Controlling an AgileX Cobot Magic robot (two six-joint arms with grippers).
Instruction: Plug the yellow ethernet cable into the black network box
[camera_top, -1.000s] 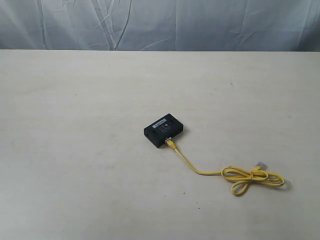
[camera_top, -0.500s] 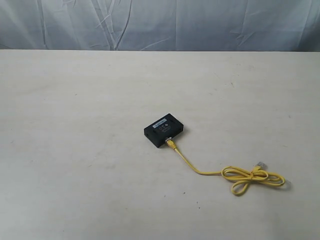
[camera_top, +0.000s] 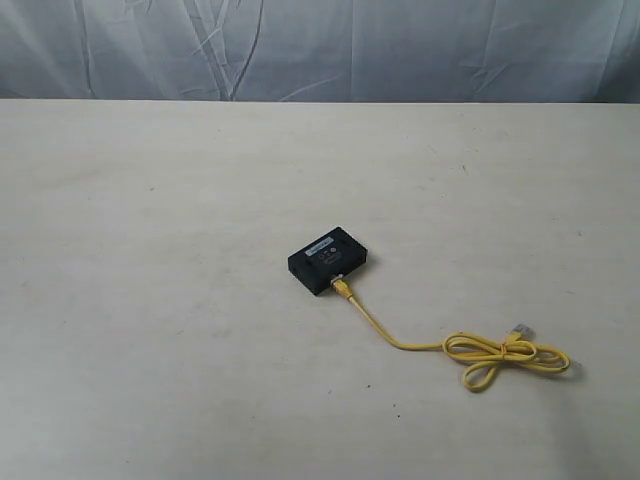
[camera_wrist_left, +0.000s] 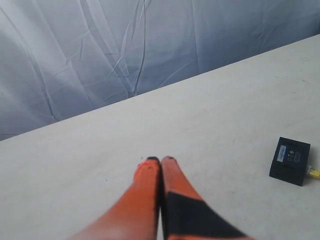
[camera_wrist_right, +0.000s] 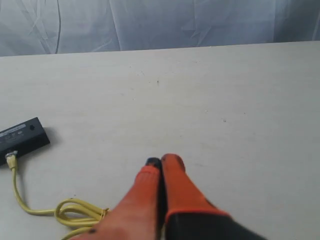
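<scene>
The black network box lies flat near the table's middle, pale label strip up. One plug of the yellow ethernet cable sits in the box's near side; the cord runs right to a knotted loop with a clear free plug. Neither gripper shows in the exterior view. In the left wrist view my left gripper is shut and empty above bare table, the box far off to one side. In the right wrist view my right gripper is shut and empty, with the box and cable loop beside it.
The pale table stretches wide around the box. A wrinkled blue-grey cloth backdrop hangs behind the far edge.
</scene>
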